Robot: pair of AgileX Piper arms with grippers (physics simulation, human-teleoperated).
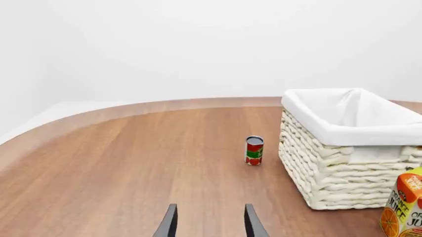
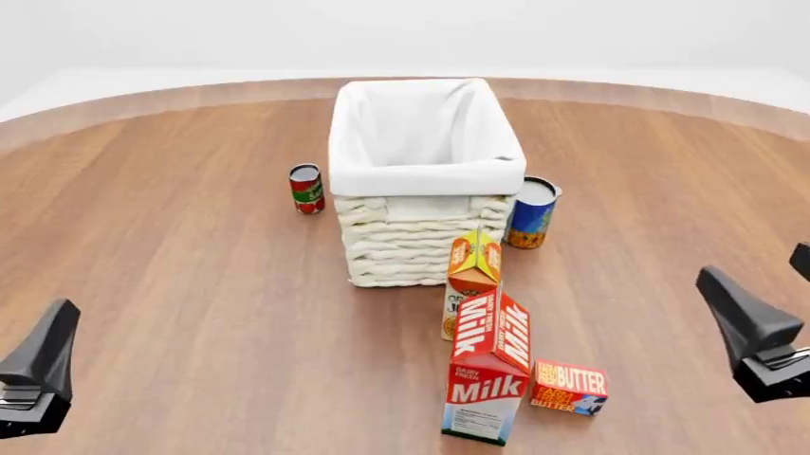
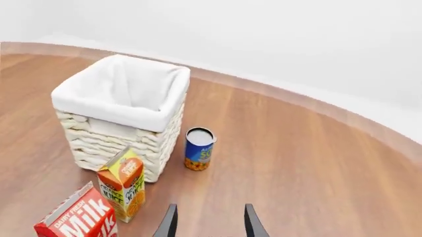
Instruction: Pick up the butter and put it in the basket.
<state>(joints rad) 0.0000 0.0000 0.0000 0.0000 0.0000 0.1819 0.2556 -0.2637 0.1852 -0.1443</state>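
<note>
The butter [image 2: 570,387] is a small flat orange-red box lying on the table near the front, just right of the milk carton [image 2: 487,374]. It shows in neither wrist view. The cream wicker basket [image 2: 424,180] with a white liner stands at the table's middle, behind the cartons. My left gripper [image 2: 38,365] hovers at the front left, far from the butter. My right gripper [image 2: 749,327] hovers at the front right, somewhat right of and above the butter. Both wrist views show the fingers [image 1: 170,224] [image 3: 170,222] spread apart with nothing between them.
An orange juice carton [image 2: 472,275] stands between the milk carton and the basket. A red can [image 2: 305,188] stands left of the basket and a blue can [image 2: 533,212] right of it. The wooden table's curved far edge [image 2: 190,95] runs behind.
</note>
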